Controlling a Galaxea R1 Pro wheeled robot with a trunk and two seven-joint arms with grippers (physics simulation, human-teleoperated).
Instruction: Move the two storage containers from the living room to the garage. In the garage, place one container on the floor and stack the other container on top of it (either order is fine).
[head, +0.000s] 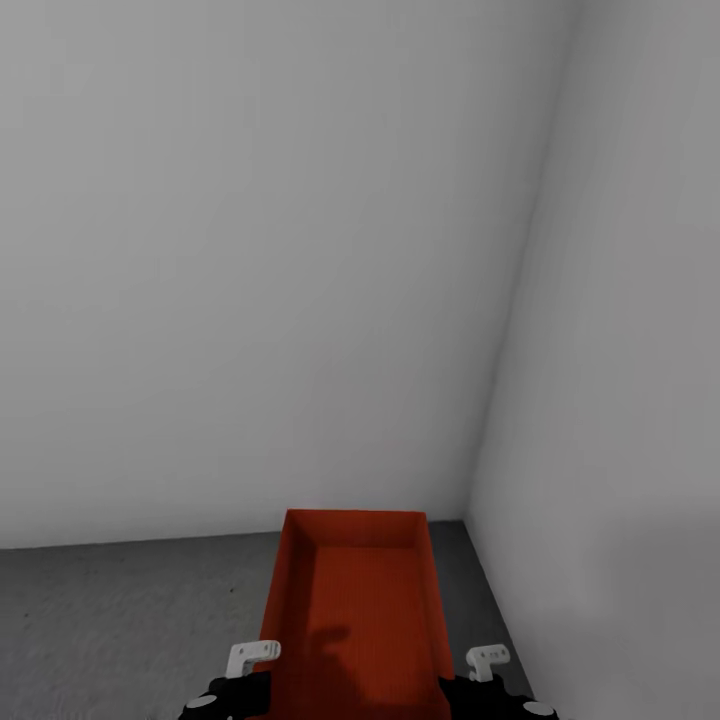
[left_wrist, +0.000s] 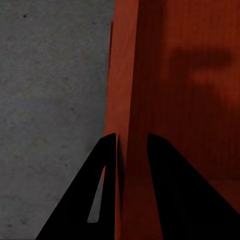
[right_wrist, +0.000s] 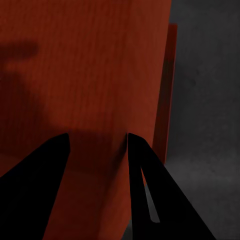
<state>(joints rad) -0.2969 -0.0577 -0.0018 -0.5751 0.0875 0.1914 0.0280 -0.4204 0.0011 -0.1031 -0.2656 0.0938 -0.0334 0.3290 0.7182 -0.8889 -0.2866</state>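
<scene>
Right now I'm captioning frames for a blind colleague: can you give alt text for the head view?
An open orange-red storage container is held between the left gripper and right gripper, above a dark grey concrete floor in a corner of pale grey walls.

We face a bare room corner where two plain pale grey walls (head: 250, 280) meet at a vertical seam to our right. Below them lies a dark grey, mottled concrete floor (head: 120, 620), evenly and softly lit.
</scene>
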